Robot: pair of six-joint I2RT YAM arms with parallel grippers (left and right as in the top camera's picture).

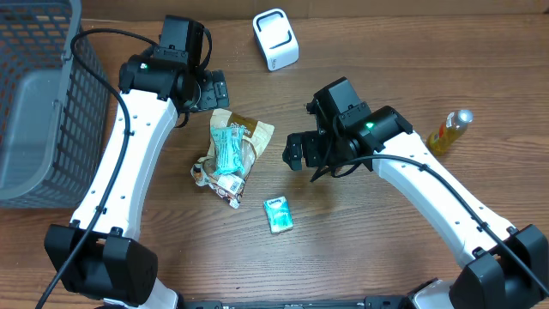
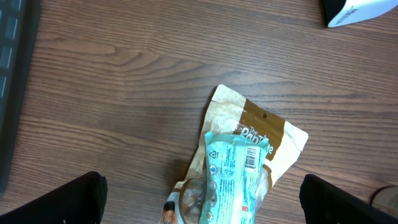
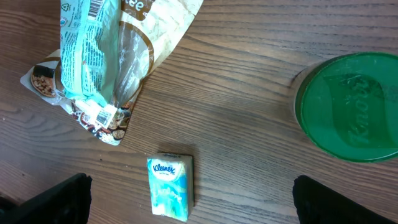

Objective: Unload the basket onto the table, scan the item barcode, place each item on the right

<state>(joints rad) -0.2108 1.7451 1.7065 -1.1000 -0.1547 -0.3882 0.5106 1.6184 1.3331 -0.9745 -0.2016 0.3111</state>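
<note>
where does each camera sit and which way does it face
overhead: above the table, facing down; both arms, teal packet, tissue pack.
left wrist: on left pincer, facing down at the packet; fingertips in bottom corners.
right wrist: on right pincer, facing down at tissue pack, green lid; fingertips likewise.
shared: all three show the teal packet.

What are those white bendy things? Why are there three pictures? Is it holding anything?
They are robot arms, a left arm and a right arm. One picture looks down from above the table. The other two come from a little camera on each wrist, so the dark shapes in their bottom corners are that arm's own fingers. The left claw and right claw are both open and hold nothing. On the table lie a pile of snack bags, a tissue pack, a bottle, a white box and a grey basket. The right wrist camera also sees a green lid.
</note>
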